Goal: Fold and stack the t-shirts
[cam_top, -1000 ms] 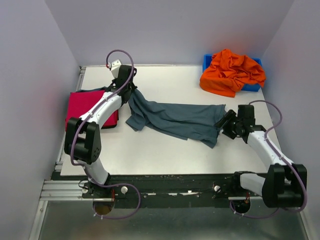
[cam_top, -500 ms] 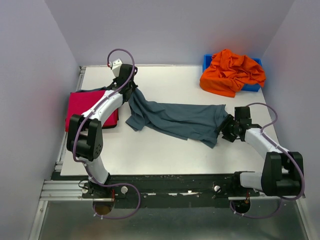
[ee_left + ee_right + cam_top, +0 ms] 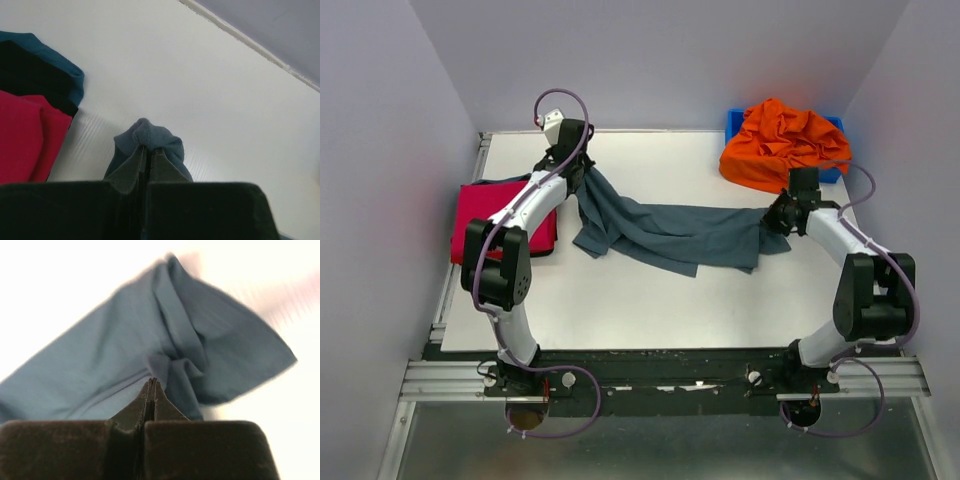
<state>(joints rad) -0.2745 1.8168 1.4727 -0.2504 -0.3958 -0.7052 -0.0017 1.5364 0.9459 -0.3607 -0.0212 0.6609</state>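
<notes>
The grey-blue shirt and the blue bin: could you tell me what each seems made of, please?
Grey-blue shirt: soft matte fabric, likely cotton knit; it drapes in creases. Blue bin: probably rigid plastic, from its straight edges; orange shirt covers most.

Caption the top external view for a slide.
Left gripper and right gripper pinch opposite ends of the grey-blue t-shirt across the table.

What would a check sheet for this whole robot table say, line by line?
Surface: white table, smooth and flat.
Job's things: slate grey-blue t-shirt stretched between the arms; magenta-red t-shirt folded at the left edge; orange t-shirt crumpled over the blue bin.
Clutter: dark teal cloth against the magenta-red t-shirt.
Grippers: left gripper and right gripper each shut on an end of the slate grey-blue t-shirt.
Cables: purple cables looped on both arms.
Surroundings: plain lilac walls.
</notes>
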